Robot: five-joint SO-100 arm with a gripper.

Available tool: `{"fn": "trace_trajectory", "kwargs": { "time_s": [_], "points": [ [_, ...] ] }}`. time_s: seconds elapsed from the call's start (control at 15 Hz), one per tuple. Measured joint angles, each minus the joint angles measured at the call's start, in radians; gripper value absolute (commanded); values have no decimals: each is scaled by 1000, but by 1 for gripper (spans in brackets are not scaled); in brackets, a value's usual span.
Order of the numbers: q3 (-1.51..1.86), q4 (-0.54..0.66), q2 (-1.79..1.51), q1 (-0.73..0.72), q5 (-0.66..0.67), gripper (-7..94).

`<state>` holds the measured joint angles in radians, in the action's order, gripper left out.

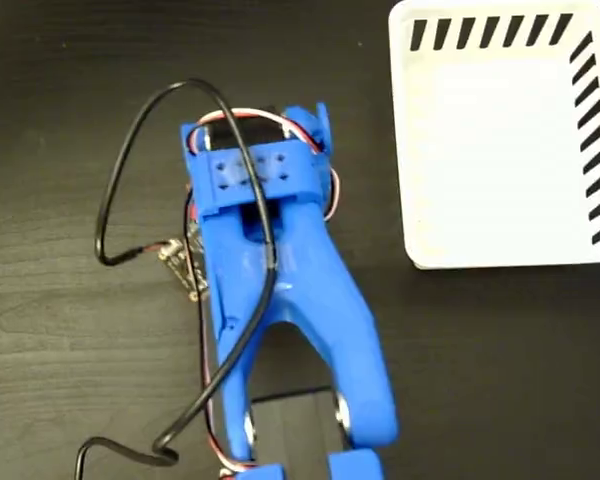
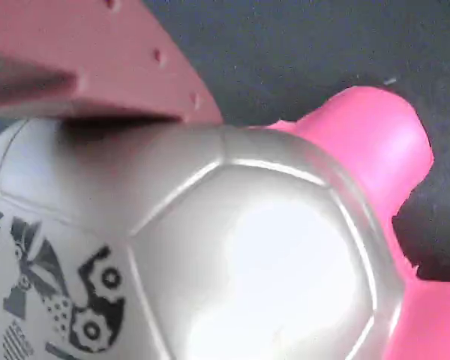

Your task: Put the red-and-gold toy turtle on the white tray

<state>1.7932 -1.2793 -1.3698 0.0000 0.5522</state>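
Turtle fills my wrist view, directly under the gripper; tray upper right; grip state unclear.

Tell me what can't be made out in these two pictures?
- The turtle: hidden under the blue arm in the fixed view; the wrist view cuts off most of it.
- The gripper: covered by the arm in the fixed view; open or shut is unclear.
- The white tray: its right side is cut off.
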Motion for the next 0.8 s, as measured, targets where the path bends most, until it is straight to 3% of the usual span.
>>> {"fn": "trace_trajectory", "kwargs": {
  "time_s": [0.2, 0.4, 0.53, 0.8],
  "points": [
    [-8, -28, -87, 32, -29, 0],
    [-143, -189, -242, 26, -95, 0],
    [-307, -357, -287, 31, -133, 0],
    [-465, -423, -296, 146, -181, 0]
  ]
}}
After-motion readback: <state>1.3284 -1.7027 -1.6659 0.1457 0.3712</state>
